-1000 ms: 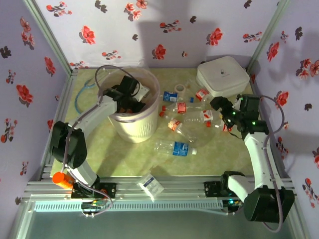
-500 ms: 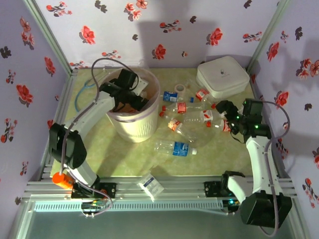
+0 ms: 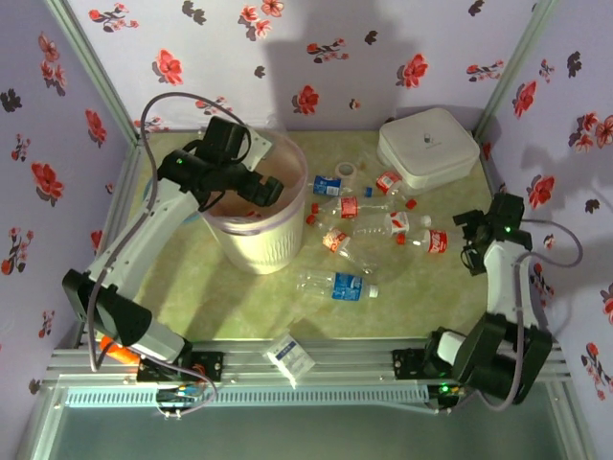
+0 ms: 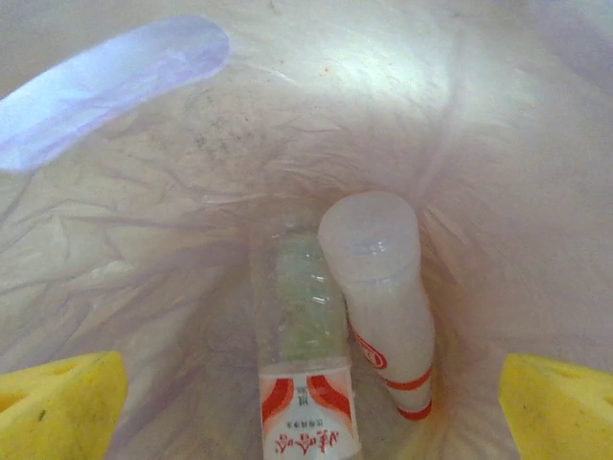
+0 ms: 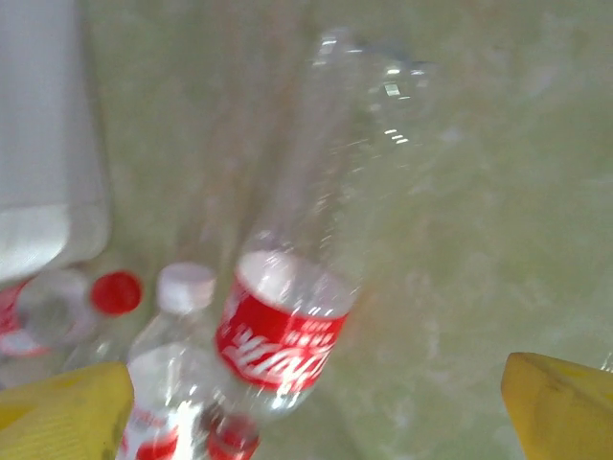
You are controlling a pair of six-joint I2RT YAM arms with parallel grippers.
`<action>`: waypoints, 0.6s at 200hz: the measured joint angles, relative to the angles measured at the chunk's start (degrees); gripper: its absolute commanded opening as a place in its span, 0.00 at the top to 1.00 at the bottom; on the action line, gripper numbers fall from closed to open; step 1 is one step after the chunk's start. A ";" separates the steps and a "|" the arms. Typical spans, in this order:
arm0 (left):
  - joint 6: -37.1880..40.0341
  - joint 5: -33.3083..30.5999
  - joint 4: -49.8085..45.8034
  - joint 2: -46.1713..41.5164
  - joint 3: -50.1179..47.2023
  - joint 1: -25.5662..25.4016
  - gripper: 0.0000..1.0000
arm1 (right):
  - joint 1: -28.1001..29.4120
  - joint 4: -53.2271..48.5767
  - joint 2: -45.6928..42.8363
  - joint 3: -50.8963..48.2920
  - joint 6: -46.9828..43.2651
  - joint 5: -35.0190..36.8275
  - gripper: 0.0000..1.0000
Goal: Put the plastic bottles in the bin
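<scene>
Bottles [image 5: 311, 216]: clear glossy plastic, creased, w/ shiny labels. Bin [image 3: 259, 251]: white ribbed plastic; liner bag [image 4: 498, 192] thin crinkled translucent film. Tabletop [image 3: 412, 307]: smooth, marbled, slight sheen.

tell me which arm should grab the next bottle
Right. The right gripper, open, points at a red-label bottle; the left gripper is open over the bin, away from the loose bottles.

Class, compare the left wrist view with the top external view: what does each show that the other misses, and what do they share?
Left wrist: a red-labelled bottle and a milky bottle lying on the bin's pinkish bag. Top external: loose bottles on the table, the white box, the white-blue packet. Both: the bin and the open left gripper.
</scene>
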 measured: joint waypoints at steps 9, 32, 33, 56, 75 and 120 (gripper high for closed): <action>-0.02 -0.39 -0.50 -0.79 0.28 -0.22 0.00 | -0.79 0.50 1.97 -0.11 0.79 -0.20 0.01; -0.02 -0.87 -1.57 -3.02 1.03 -0.72 0.00 | -1.60 2.62 5.25 -0.28 2.32 -0.17 0.01; -0.02 -0.90 -1.62 -3.10 1.03 -0.74 0.00 | -1.62 2.69 5.29 -0.28 2.38 -0.17 0.01; -0.02 -1.07 -2.56 -4.87 2.32 -1.38 0.00 | -2.29 4.76 6.93 -0.26 3.28 -0.13 0.01; -0.02 -1.27 -3.39 -5.22 4.57 -1.68 0.00 | -3.52 6.27 9.60 -0.20 3.58 -0.11 0.01; -0.07 -2.75 -4.33 -5.68 7.56 -2.84 0.00 | -5.97 10.38 17.75 1.55 4.55 -0.81 0.01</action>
